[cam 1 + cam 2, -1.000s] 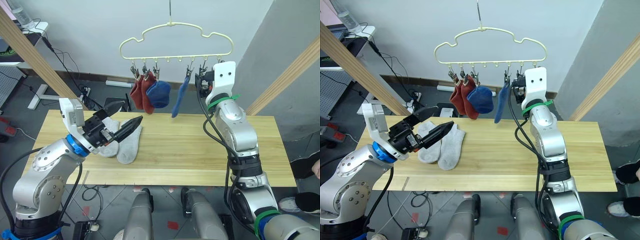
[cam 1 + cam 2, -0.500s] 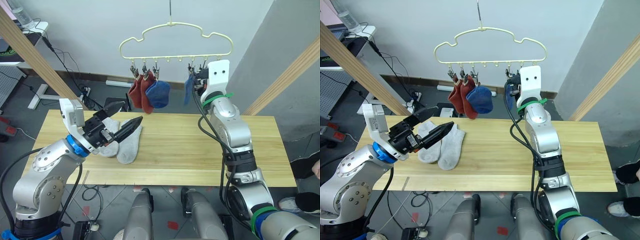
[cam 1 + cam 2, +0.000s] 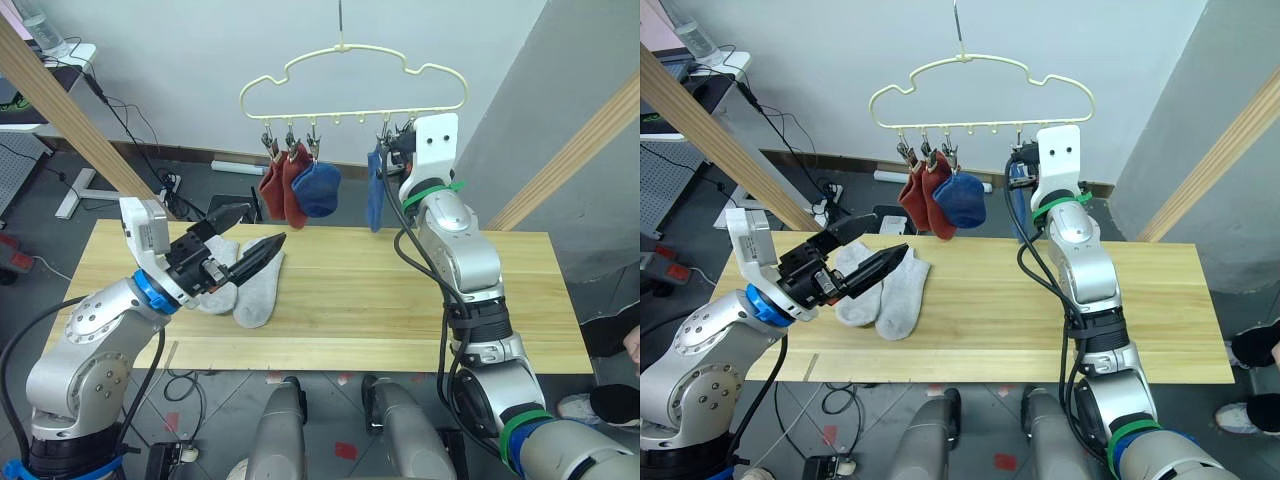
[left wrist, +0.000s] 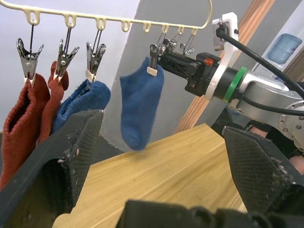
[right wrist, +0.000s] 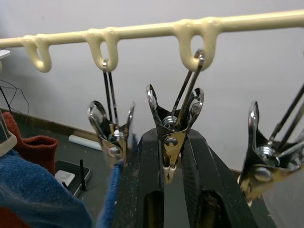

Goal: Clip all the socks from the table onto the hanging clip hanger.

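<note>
Hanging from a thin cord, the pale-yellow cloud-shaped wire clip hanger (image 3: 352,85) carries four socks on the small metal clips (image 4: 153,56) along its straight bar: two rust-red knit ankle socks (image 3: 279,186) at about 9 o'clock of the bar's middle, a blue knit sock (image 3: 318,188) touching them, and a second blue sock (image 4: 139,105) hanging straight down from a clip toward 3 o'clock. The right gripper (image 5: 173,156) is raised to the bar just beside that second blue sock, its two black fingers (image 5: 146,185) drawn close on either side of an empty metal clip (image 5: 172,128). On the long light wooden plank table (image 3: 400,300), two light grey knit socks (image 3: 250,285) lie side by side at roughly 9 o'clock of the tabletop's centre. The left gripper (image 3: 248,233) hovers over them with its black fingers spread apart, holding nothing. Slanted thick wooden poles (image 3: 70,125) flank the scene, and cables (image 3: 130,130) trail on the dark floor behind the table.
</note>
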